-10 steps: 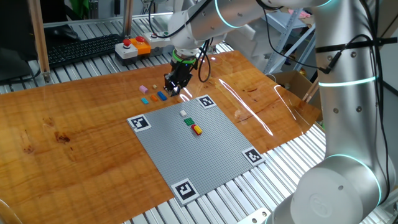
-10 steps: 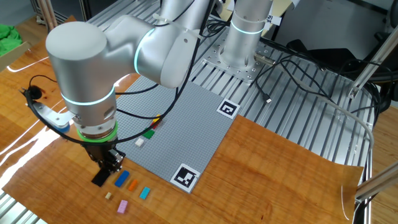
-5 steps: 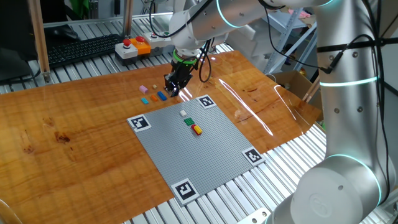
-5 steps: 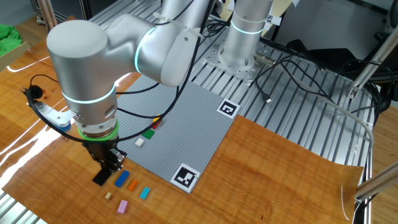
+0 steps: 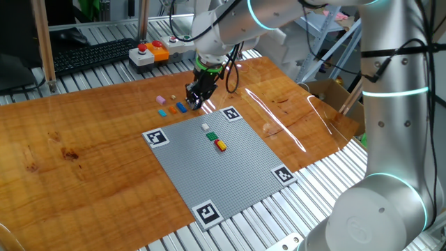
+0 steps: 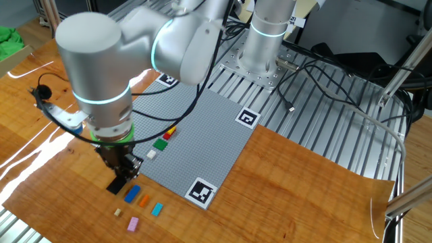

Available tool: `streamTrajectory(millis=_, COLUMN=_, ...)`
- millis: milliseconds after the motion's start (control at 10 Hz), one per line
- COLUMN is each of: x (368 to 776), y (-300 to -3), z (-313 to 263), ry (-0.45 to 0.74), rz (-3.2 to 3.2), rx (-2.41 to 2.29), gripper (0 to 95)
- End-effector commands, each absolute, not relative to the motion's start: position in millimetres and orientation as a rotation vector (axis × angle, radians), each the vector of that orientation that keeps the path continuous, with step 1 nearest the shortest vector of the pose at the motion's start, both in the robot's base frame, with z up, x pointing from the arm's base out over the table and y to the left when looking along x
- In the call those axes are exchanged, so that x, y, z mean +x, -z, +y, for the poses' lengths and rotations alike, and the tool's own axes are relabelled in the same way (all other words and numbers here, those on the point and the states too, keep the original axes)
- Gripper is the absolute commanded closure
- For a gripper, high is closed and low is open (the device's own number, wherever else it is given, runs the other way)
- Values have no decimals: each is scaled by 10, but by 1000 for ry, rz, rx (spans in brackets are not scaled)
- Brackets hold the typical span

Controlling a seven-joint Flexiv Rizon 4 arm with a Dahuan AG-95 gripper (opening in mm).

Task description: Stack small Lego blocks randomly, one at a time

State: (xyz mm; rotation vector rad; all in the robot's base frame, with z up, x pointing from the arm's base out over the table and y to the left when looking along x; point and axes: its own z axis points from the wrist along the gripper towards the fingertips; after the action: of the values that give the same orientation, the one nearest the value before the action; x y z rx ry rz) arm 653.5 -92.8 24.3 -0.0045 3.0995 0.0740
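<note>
My gripper hangs just above the wooden table, beside the far edge of the grey baseplate. Its jaws are close together on a small black Lego block, held slightly off the wood. Right beside it lie loose small Lego blocks: blue, orange, light blue, pink and a tiny beige one. The same row shows in one fixed view, with the blue block nearest the gripper. On the baseplate sit a white block, a green block and a yellow-and-red stack.
A box with red and orange push buttons stands on the metal rollers behind the table. Square black-and-white markers sit at the baseplate's corners. Cables lie on the rollers near the arm's base. A cardboard box stands at the table's right.
The gripper has risen slightly and shifted a little toward the baseplate, and the black block has moved with it. The loose blocks on the table have not moved.
</note>
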Motion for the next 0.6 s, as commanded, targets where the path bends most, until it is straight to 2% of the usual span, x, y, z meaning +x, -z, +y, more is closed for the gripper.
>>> streamTrajectory(millis=100, x=6419, y=-285, z=-880, ry=-75, rz=3104, rx=5, gripper=950)
streamTrajectory(millis=600, x=6066, y=-367, z=-500, ry=-71, rz=3108, rx=49, gripper=950)
